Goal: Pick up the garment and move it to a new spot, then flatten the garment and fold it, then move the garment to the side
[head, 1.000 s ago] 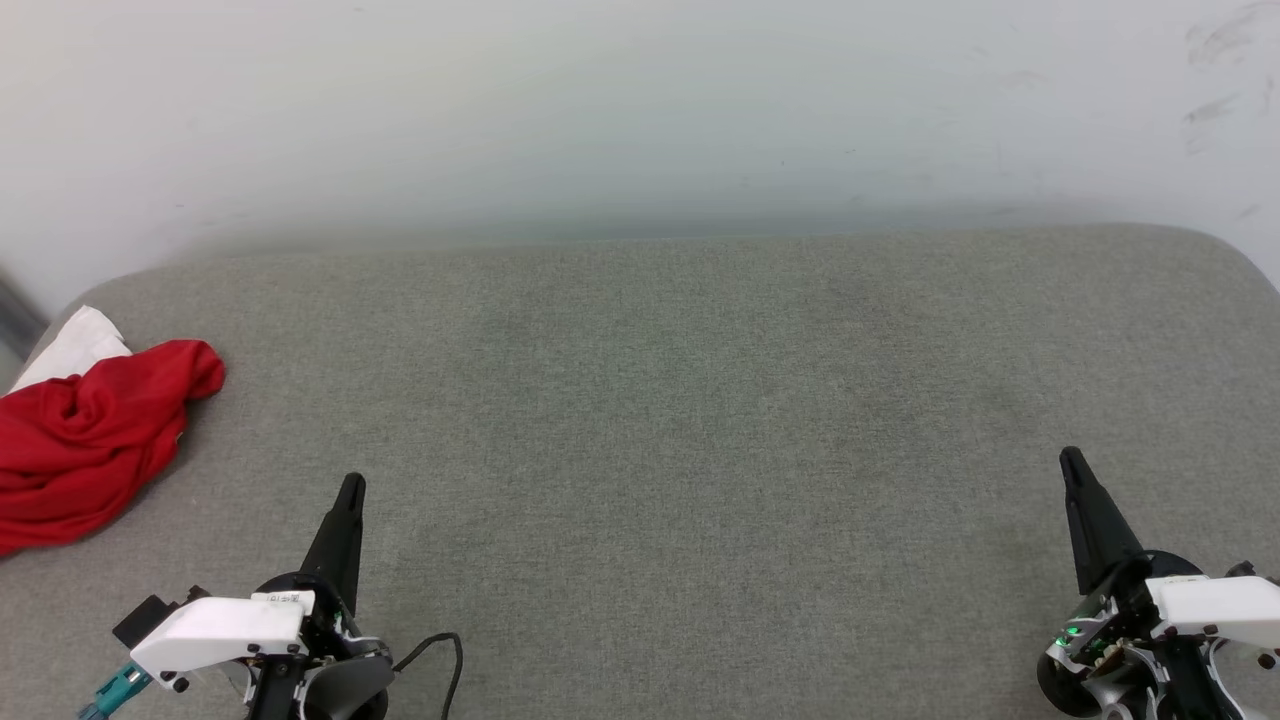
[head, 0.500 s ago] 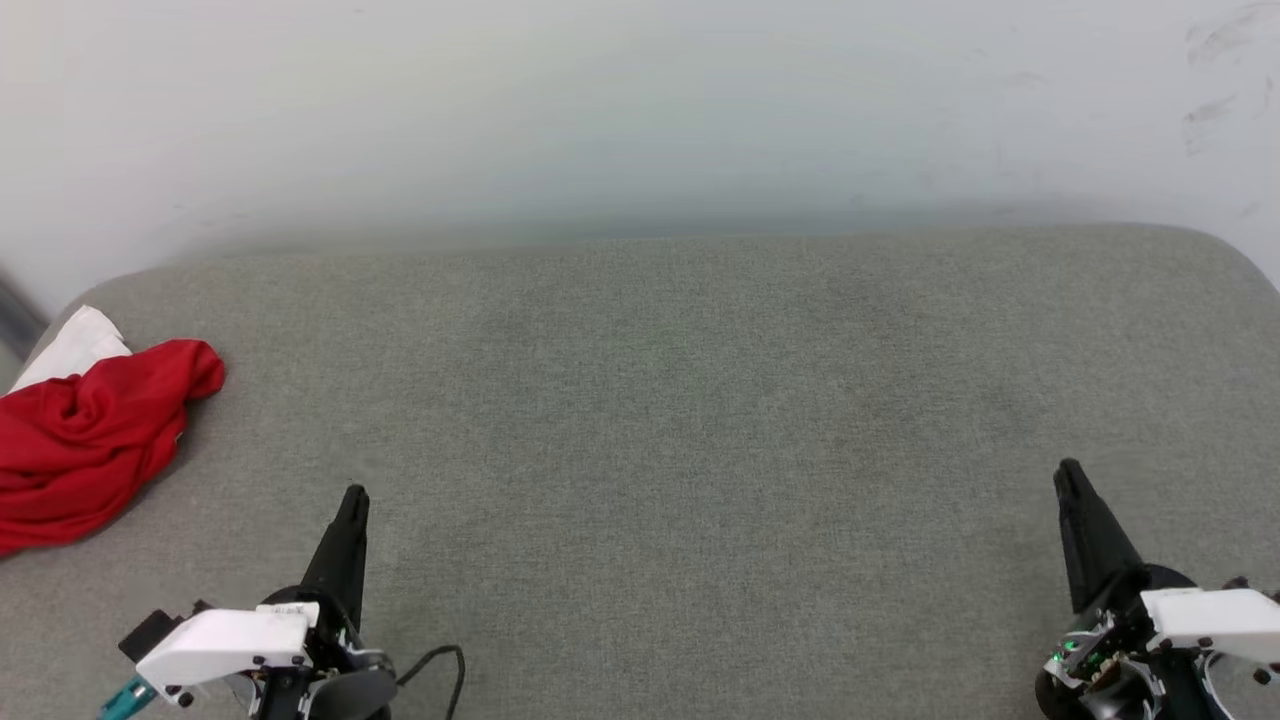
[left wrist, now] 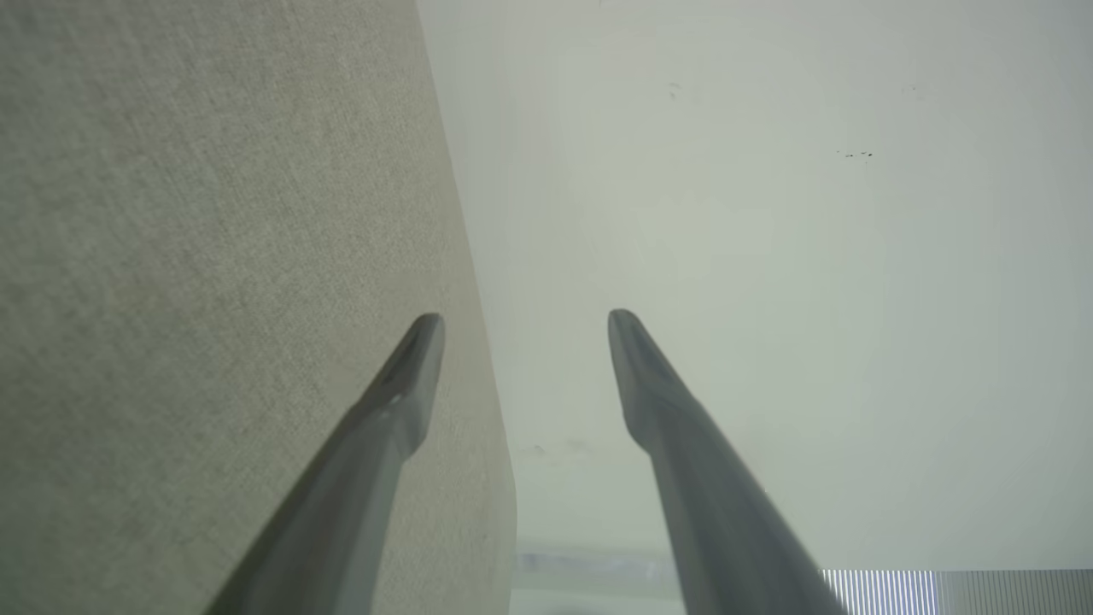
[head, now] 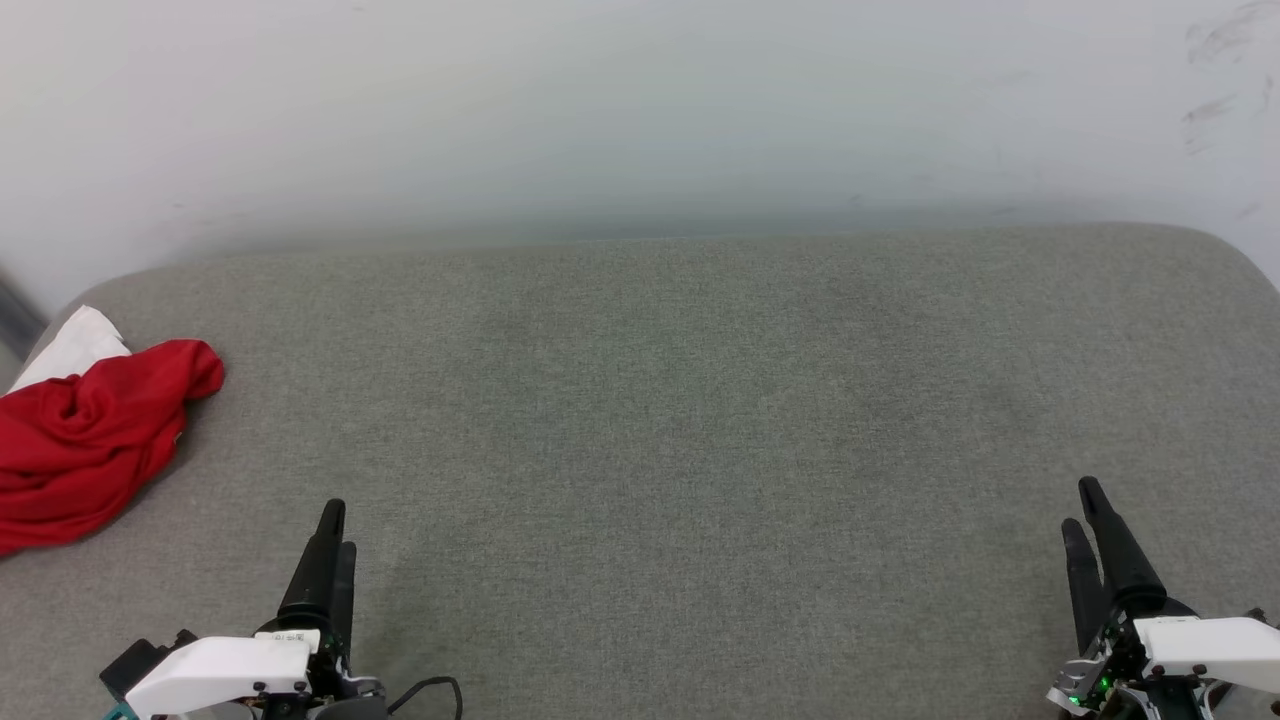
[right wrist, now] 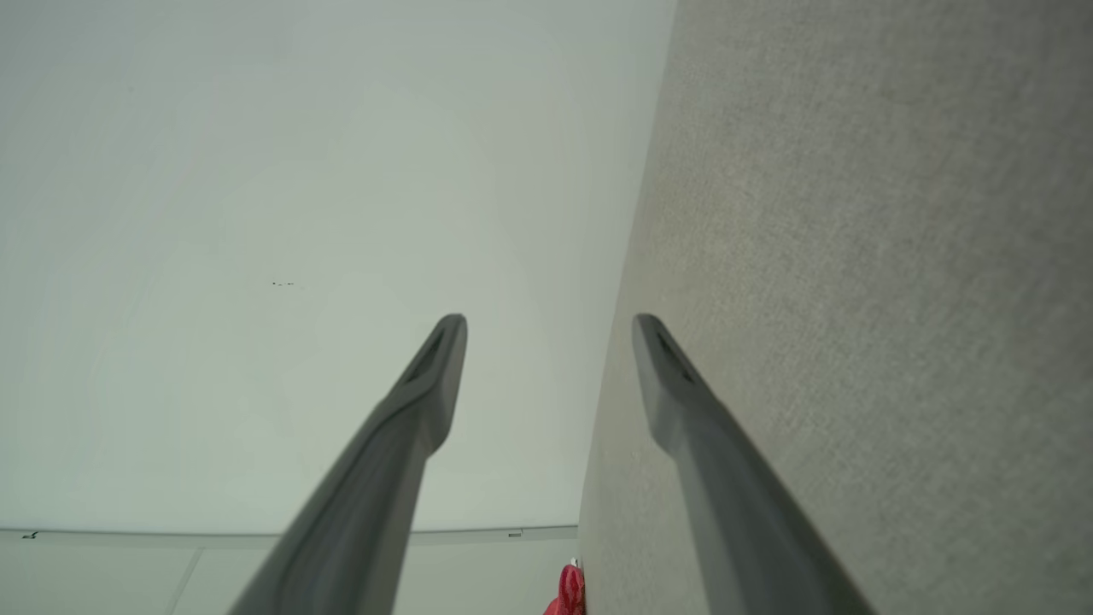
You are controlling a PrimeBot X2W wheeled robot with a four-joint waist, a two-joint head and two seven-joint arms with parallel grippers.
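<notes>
The garment (head: 80,440) is a crumpled red heap with a white sleeve showing at its far side, lying at the left edge of the grey upholstered surface (head: 680,420). A sliver of that red garment (right wrist: 570,591) shows at the bottom of the right wrist view. My left gripper (head: 335,525) sits at the lower left, to the right of the garment and apart from it. Its fingers (left wrist: 410,376) stand spread with nothing between them. My right gripper (head: 1082,505) is at the lower right, far from the garment, and its fingers (right wrist: 435,367) are also spread and empty.
A pale wall (head: 640,110) rises behind the grey surface. The surface's rounded corners fall away at the far left and far right. A black cable (head: 440,690) loops beside my left wrist.
Both grippers have gone from shut to open. Both have drawn back toward the bottom edge of the head view. The garment has not moved.
</notes>
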